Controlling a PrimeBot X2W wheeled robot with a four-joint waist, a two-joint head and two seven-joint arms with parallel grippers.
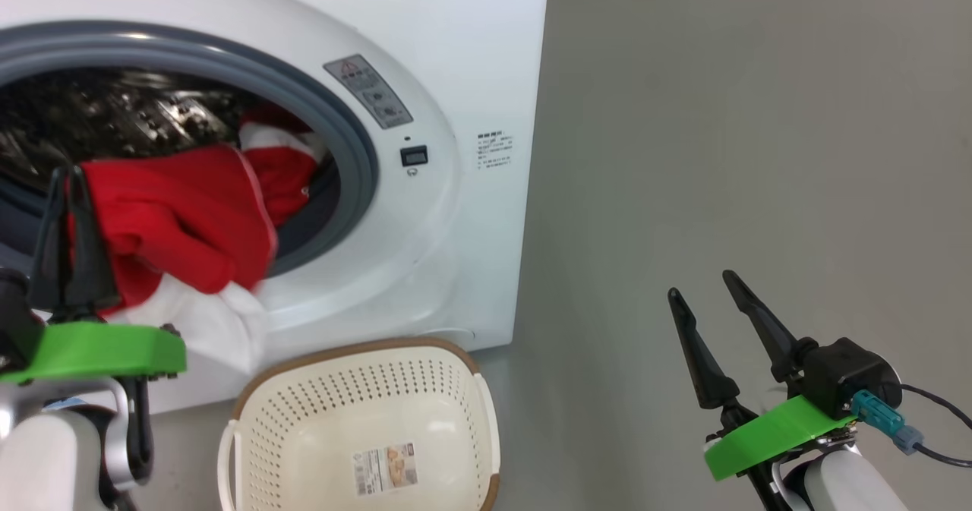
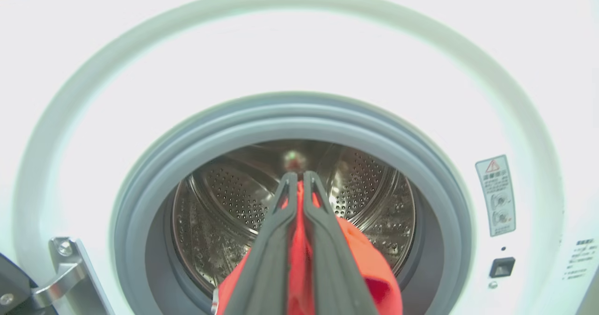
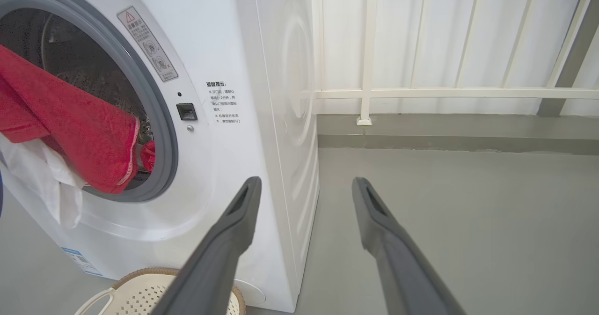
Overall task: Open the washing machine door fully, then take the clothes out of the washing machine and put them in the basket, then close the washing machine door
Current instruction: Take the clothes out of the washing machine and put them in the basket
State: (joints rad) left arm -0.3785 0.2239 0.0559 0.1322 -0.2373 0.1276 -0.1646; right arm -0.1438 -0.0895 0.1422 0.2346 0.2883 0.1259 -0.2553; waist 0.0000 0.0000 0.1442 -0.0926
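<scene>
The white washing machine [image 1: 471, 55] stands open, its grey rubber ring [image 1: 357, 139] around the steel drum [image 2: 224, 198]. The washing machine door is mostly out of view; its edge shows by a metal hinge [image 2: 65, 270] beside the opening. My left gripper [image 1: 67, 177] is shut on a red garment [image 1: 182, 215] with a white panel, which hangs out over the ring's lower edge. More red clothes [image 1: 282, 168] lie inside the drum. The cream basket [image 1: 364, 420] sits on the floor below the opening with only its paper label inside. My right gripper [image 1: 700, 285] hangs open over bare floor to the machine's right.
Grey floor [image 1: 721, 154] stretches to the right of the machine. A white railing [image 3: 449, 92] and a low kerb run along the wall behind. A black cable [image 1: 942, 420] trails from the right wrist.
</scene>
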